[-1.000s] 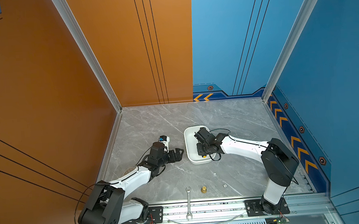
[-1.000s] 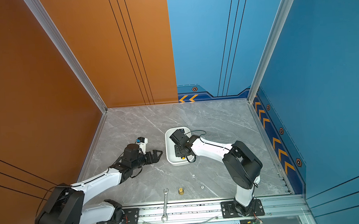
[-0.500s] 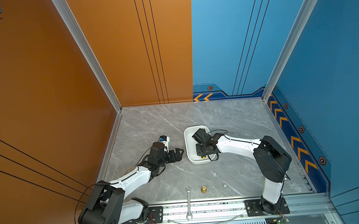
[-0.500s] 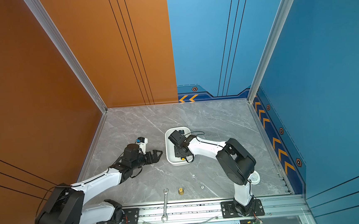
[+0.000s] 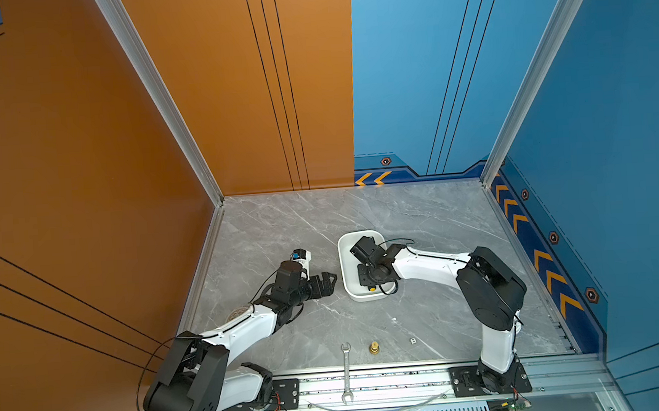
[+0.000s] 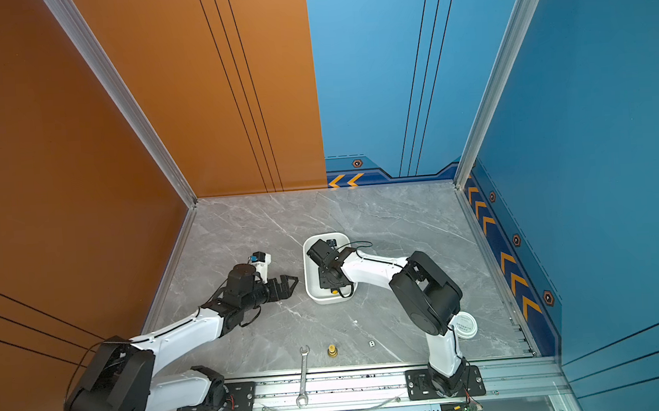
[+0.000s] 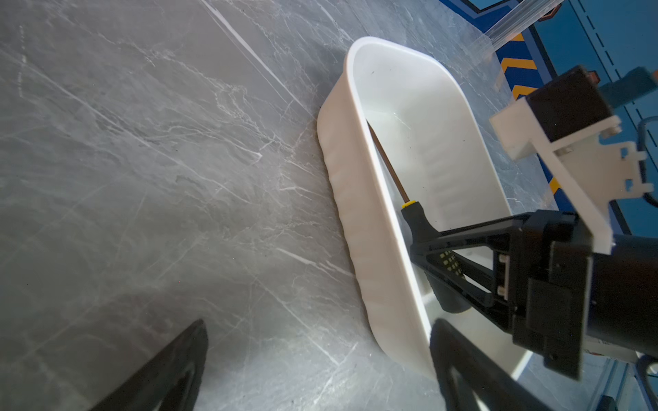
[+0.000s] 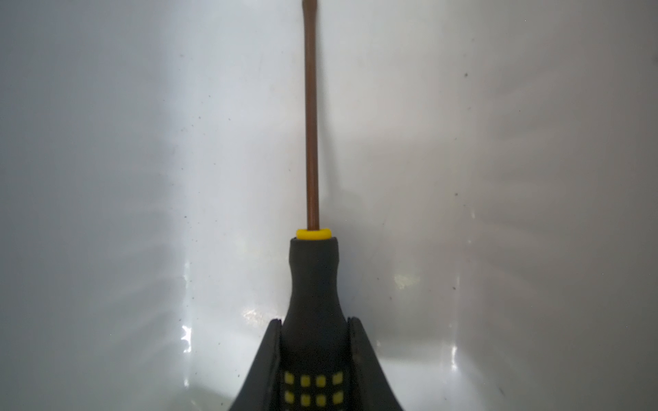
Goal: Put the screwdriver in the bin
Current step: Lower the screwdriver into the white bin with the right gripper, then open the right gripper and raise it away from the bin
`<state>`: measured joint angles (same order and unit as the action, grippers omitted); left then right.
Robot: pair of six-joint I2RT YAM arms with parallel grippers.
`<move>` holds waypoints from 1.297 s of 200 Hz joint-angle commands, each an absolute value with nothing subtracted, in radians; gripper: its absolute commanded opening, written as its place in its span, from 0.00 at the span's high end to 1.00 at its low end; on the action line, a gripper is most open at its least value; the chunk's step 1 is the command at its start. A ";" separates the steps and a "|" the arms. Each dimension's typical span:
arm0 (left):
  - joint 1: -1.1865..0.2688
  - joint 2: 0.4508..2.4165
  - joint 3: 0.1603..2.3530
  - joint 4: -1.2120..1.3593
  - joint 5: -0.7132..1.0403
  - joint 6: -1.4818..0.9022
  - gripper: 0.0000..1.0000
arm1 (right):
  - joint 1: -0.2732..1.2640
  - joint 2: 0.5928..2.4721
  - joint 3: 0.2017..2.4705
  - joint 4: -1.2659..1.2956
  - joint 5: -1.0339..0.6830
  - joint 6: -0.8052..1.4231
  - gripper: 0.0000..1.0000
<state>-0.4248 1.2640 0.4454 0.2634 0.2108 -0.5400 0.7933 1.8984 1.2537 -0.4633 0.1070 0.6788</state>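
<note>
Grey marble tabletop (image 5: 281, 225), and on its left side the left gripper (image 5: 331, 283) hangs spread and empty just beside the white bin (image 5: 343, 269). Inside the bin the right gripper (image 8: 315, 329) pinches the black handle of the screwdriver (image 8: 313, 281), its shaft running lengthwise over the bin's floor. Along the front edge lie a wrench (image 5: 346, 366), a brass fitting (image 5: 374, 347) and a small white piece (image 5: 413, 340), well apart from the bin, and a white-lidded jar (image 6: 465, 326) peeks from behind the right arm (image 6: 425, 291)

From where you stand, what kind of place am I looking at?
Probably a robot test booth, not a workshop: two white robot arms bolted to a metal rail, a marble-look tabletop boxed in by orange and blue panels, and a wrench.
</note>
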 commanded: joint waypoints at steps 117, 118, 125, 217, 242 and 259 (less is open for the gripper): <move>-0.428 1.245 0.442 0.235 0.191 -0.514 0.02 | 0.797 1.940 1.279 -0.483 0.109 0.682 0.71; -0.429 1.244 0.443 0.234 0.191 -0.514 0.02 | 0.798 1.940 1.279 -0.483 0.108 0.681 0.71; -0.429 1.245 0.442 0.234 0.191 -0.512 0.02 | 0.797 1.940 1.280 -0.483 0.108 0.679 0.69; -0.428 1.225 0.445 0.211 0.179 -0.509 0.02 | 0.798 1.884 1.276 -0.486 0.110 0.650 0.42; -0.429 1.207 0.447 0.187 0.165 -0.503 0.02 | 0.802 1.824 1.278 -0.495 0.108 0.620 0.37; -0.427 1.194 0.451 0.168 0.155 -0.496 0.02 | 0.808 1.774 1.284 -0.523 0.121 0.603 0.36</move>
<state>-0.4248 1.2209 0.4454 0.2150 0.1864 -0.5304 0.7956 1.8790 1.2598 -0.4671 0.1059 0.6415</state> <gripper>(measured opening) 0.979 0.635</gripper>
